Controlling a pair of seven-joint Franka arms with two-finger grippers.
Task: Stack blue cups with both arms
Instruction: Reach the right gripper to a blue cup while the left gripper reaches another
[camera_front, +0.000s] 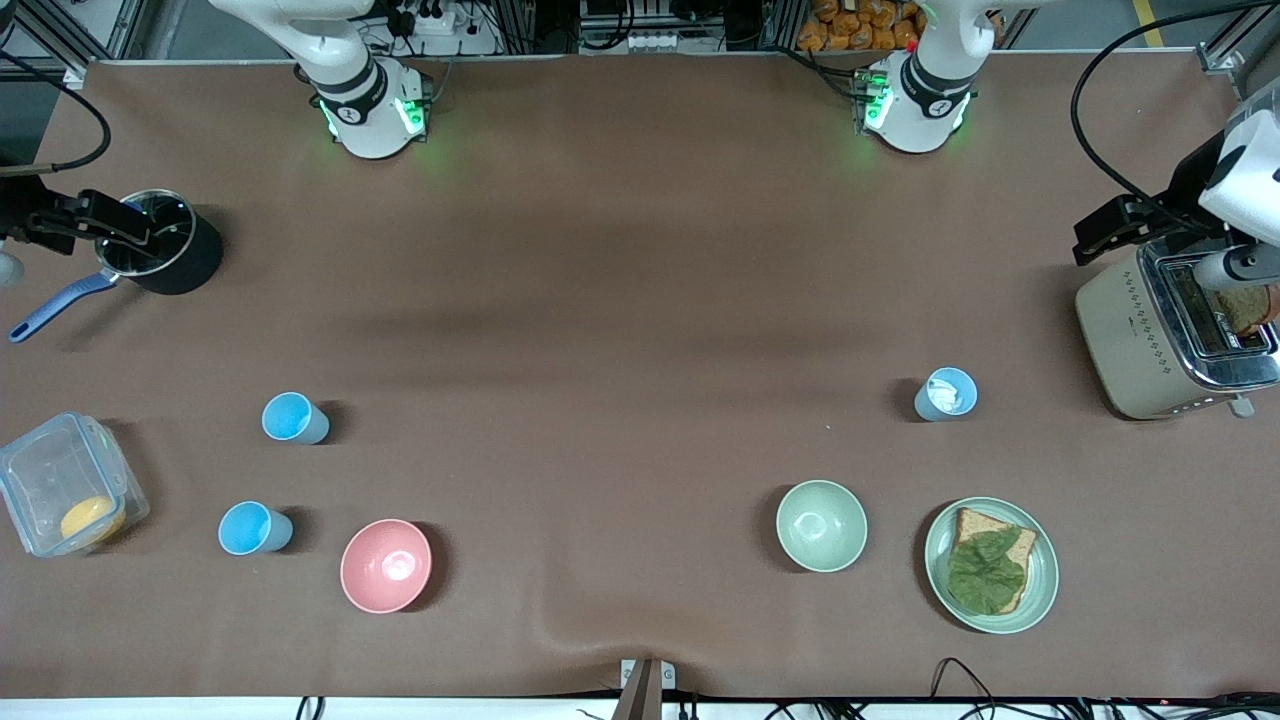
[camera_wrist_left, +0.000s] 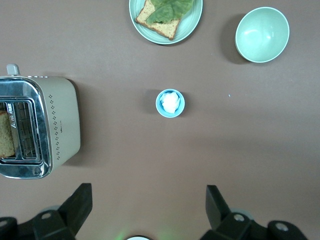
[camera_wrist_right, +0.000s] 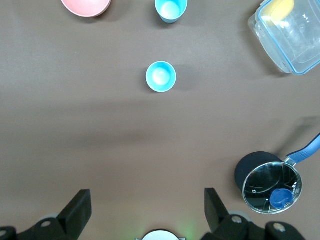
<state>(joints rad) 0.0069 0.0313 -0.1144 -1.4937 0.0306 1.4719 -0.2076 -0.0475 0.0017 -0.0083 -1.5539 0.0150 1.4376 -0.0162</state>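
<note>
Where the cups stand: sky-blue cup (camera_front: 295, 417) and second sky-blue cup (camera_front: 255, 528) are upright toward the right arm's end of the worktop (camera_front: 640, 300), near each other but apart, the second one nearer the front camera. The pale blue cup (camera_front: 945, 393), whitish inside, is upright toward the left arm's end, well apart from both.
Left claw (camera_wrist_left: 148, 205): up in the air over bare worktop between its base and the pale blue cup, fingers wide apart, holding nothing.
Right claw (camera_wrist_right: 145, 205): up over bare worktop, with the sky-blue cup ahead of it, fingers wide apart, holding nothing.
Arms: both wait.
Open room: the wide middle band of the worktop is bare between the two cup groups.
Crowding, right arm's end: pink bowl (camera_front: 386, 565) sits just beside the second sky-blue cup; clear box (camera_front: 30, 480) and black pot (camera_front: 185, 260) sit at the edge.
Crowding, left arm's end: green bowl (camera_front: 821, 525) and plate (camera_front: 1046, 585) lie nearer the front camera than the pale blue cup; toaster (camera_front: 1130, 340) stands at the edge.
Front view only: all three cups together.
Wrist views only: the blue knob (camera_wrist_right: 280, 197) on the pot's glass lid, and a bread slice (camera_wrist_left: 6, 140) in the toaster slot.
</note>
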